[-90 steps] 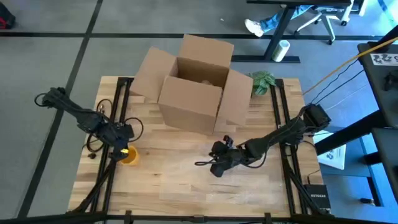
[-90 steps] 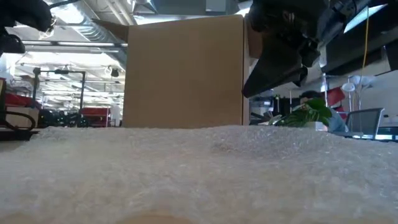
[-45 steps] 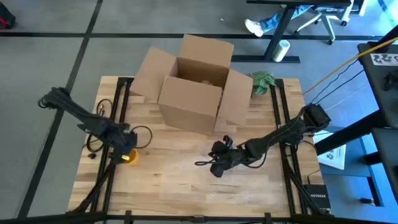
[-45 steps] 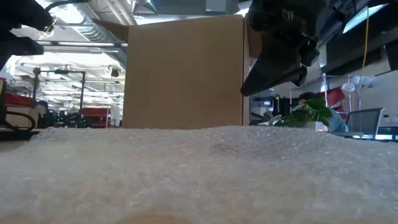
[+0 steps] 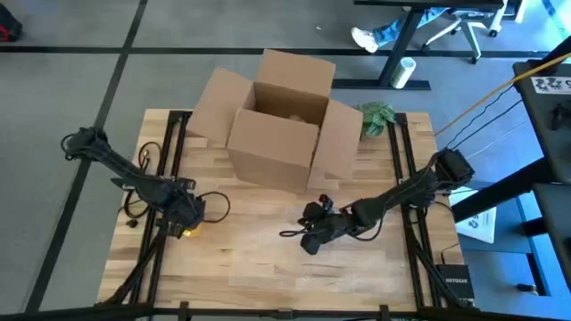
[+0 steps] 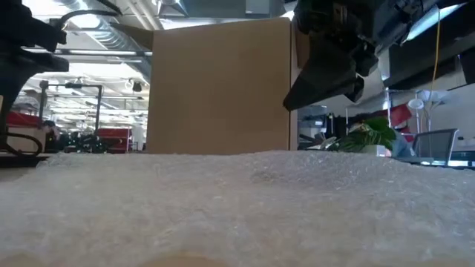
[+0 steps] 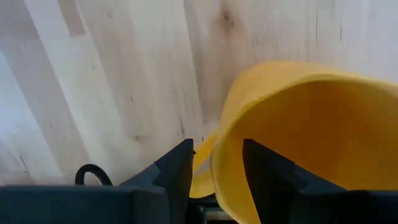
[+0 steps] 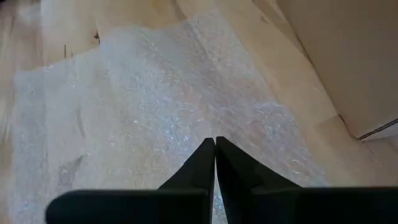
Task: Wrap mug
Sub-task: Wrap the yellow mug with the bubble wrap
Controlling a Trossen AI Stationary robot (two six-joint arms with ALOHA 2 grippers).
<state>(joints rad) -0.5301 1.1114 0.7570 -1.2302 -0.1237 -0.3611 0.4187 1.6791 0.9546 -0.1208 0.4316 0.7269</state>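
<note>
Since 1 s ago the left gripper (image 5: 186, 223) has moved over the yellow mug (image 7: 298, 137) in the high view, at lower left of the surface (image 5: 268, 259); its jaws are open around the mug's rim wall, 1 finger inside, 1 outside. Mug looks rigid, light, probably slick and chippable, so a rim pinch suits it but may let it swing. Right gripper (image 5: 311, 239), jaws together, hovers low over the limp bubble wrap (image 8: 155, 118) right of centre; cardboard box (image 5: 277, 120) at upper centre and plant (image 5: 376, 116) stand clear of the path.
</note>
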